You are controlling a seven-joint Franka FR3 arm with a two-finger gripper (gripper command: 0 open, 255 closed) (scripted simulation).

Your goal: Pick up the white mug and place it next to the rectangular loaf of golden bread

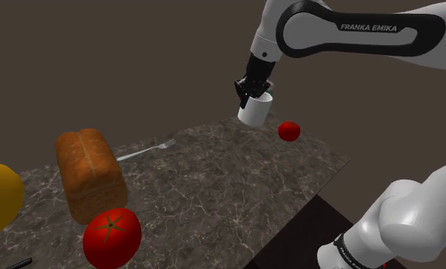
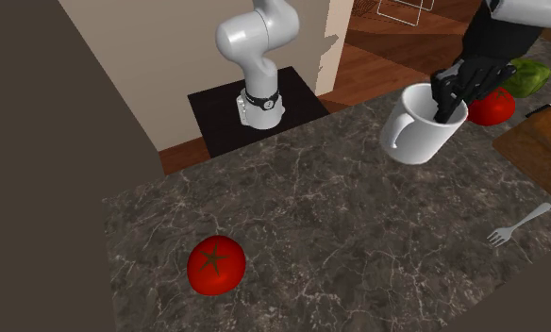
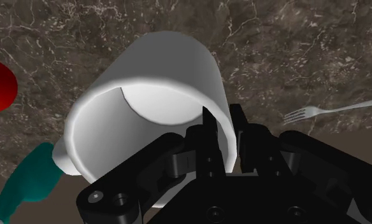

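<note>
Gripper [image 2: 450, 102] clamped on white mug [image 2: 417, 134] rim — mug empty, tilted, held abv countertop [image 2: 311, 193].

The middle of the counter [image 1: 237, 183] lies open. Beside the bread loaf [image 1: 90, 174], a fork [image 1: 145, 150] lies toward the edge away from the stand and a tomato [image 1: 111, 237] sits toward the stand-side edge.

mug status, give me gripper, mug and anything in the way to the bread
Gripper shut on white mug rim. Mug off the counter, tilted, far from bread loaf. Fork lies flat between them.
</note>
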